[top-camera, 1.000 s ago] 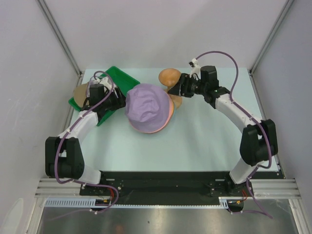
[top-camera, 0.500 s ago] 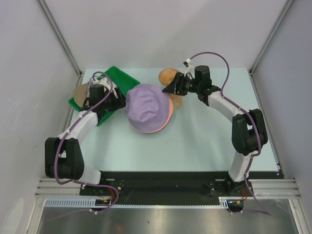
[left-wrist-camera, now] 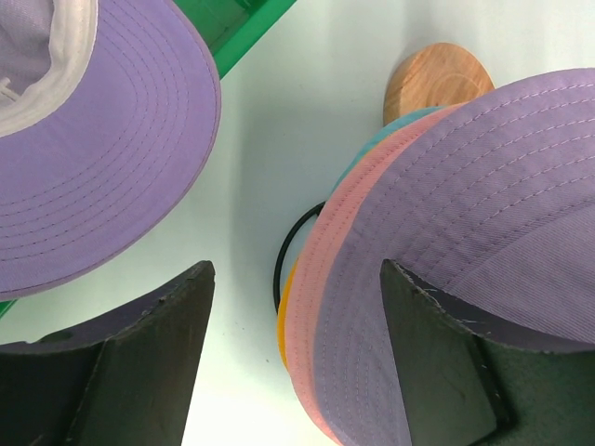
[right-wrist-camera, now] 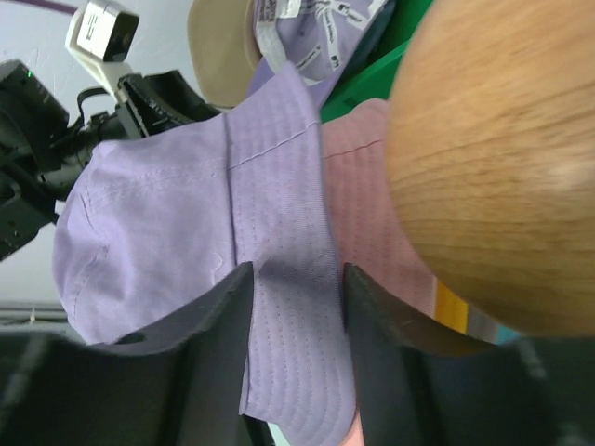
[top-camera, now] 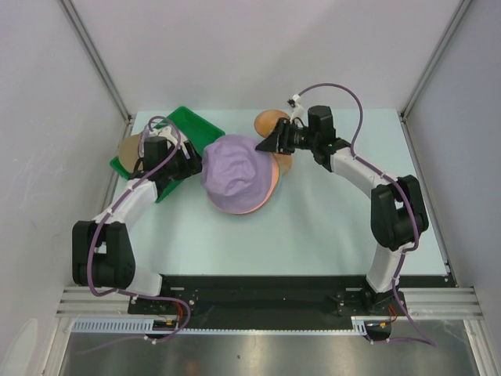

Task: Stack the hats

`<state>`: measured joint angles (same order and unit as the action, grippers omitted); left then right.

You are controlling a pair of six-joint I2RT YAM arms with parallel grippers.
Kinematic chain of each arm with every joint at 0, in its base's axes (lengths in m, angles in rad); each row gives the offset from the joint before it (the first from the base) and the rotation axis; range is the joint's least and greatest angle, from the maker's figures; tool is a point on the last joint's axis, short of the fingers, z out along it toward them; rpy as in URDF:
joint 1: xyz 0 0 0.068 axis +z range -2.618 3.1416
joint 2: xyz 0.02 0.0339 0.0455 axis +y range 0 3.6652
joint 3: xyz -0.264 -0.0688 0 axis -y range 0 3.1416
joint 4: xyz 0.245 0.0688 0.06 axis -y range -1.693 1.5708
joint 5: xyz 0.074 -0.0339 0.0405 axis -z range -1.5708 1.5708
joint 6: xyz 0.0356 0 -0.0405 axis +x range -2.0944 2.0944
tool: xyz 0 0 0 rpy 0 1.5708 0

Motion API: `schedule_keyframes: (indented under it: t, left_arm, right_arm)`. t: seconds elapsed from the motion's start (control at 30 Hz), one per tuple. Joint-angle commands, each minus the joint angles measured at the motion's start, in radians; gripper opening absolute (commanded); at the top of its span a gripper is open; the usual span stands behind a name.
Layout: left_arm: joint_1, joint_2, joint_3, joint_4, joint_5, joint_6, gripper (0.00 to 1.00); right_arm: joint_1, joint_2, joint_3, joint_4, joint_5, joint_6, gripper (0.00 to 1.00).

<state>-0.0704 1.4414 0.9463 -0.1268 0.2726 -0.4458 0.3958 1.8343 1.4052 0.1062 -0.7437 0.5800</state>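
**Clerk:** Item one, and where is it?

**Me:** Lavender hat (top-camera: 235,171), soft cloth with stitched rings on the brim. It sits crown up on top of the pile at the centre of the top view. Under it I see the brims of a pink hat (left-wrist-camera: 321,279), then slivers of orange and teal.

**Clerk:** How does it lie from your tools?

**Me:** Its upper-right brim runs straight in between the fingers of my right tool (top-camera: 266,146), so the hat lies to the left of that tool in the frame. The jaws are partly apart and astride the cloth, not pinching it as far as I can see. My left tool (top-camera: 193,164) is spread wide at the left brim and holds nothing. I judge the right one better placed.

**Clerk:** Surroundings?

**Me:**
- Wooden stand (top-camera: 272,122), just behind the pile.
- Second lavender hat (left-wrist-camera: 93,167), upturned over the green tray (top-camera: 188,125) at the upper left.
- Tan cap (top-camera: 127,147) beside it.
- Pale desk (top-camera: 329,227).
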Motion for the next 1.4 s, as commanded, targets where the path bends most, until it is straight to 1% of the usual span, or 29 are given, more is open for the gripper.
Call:
schedule_keyframes:
  t: [0.0, 0.03, 0.1, 0.13, 0.33, 0.5, 0.63, 0.7, 0.83, 1.07, 1.2, 1.3, 1.33, 1.37]
  left_arm:
    - [-0.002, -0.024, -0.015, 0.045, 0.023, -0.022, 0.77]
    - [-0.002, -0.027, -0.023, 0.049, 0.023, -0.027, 0.77]
    - [-0.002, -0.029, -0.032, 0.055, 0.022, -0.031, 0.77]
    - [-0.002, -0.032, -0.044, 0.058, 0.019, -0.037, 0.77]
    - [-0.019, -0.050, -0.107, 0.093, 0.008, -0.082, 0.78]
    - [-0.054, -0.053, -0.132, 0.124, -0.001, -0.113, 0.78]
    - [-0.085, -0.047, -0.136, 0.118, -0.027, -0.120, 0.79]
    - [-0.103, -0.049, -0.139, 0.107, -0.045, -0.120, 0.79]
    - [-0.134, -0.062, -0.149, 0.072, -0.134, -0.128, 0.79]
    - [-0.166, -0.056, -0.175, 0.040, -0.214, -0.145, 0.79]
    - [-0.166, -0.067, -0.164, -0.003, -0.251, -0.142, 0.80]
    - [-0.164, -0.104, -0.132, -0.051, -0.269, -0.125, 0.82]
    - [-0.163, -0.117, -0.123, -0.065, -0.269, -0.123, 0.86]
    - [-0.160, -0.145, -0.115, -0.091, -0.297, -0.114, 0.86]
  right_arm:
    - [0.012, -0.009, 0.025, 0.038, -0.042, 0.009, 0.39]
    - [0.014, -0.009, 0.023, 0.033, -0.040, 0.009, 0.26]
    - [0.012, -0.007, 0.020, 0.021, -0.026, 0.006, 0.10]
    - [0.012, -0.006, 0.018, -0.003, -0.016, 0.000, 0.00]
    - [0.011, -0.007, -0.002, -0.134, 0.131, -0.054, 0.00]
    - [0.015, -0.010, -0.047, -0.175, 0.185, -0.074, 0.00]
    - [0.023, -0.017, -0.080, -0.221, 0.228, -0.098, 0.00]
    - [0.026, -0.029, -0.095, -0.243, 0.247, -0.115, 0.00]
    - [0.035, -0.061, -0.136, -0.267, 0.300, -0.134, 0.00]
    - [0.057, -0.107, -0.215, -0.310, 0.369, -0.167, 0.00]
    - [0.069, -0.119, -0.239, -0.321, 0.388, -0.177, 0.00]
    - [0.092, -0.135, -0.239, -0.348, 0.402, -0.207, 0.00]
    - [0.098, -0.144, -0.239, -0.355, 0.408, -0.221, 0.00]
    - [0.113, -0.148, -0.241, -0.364, 0.409, -0.229, 0.00]
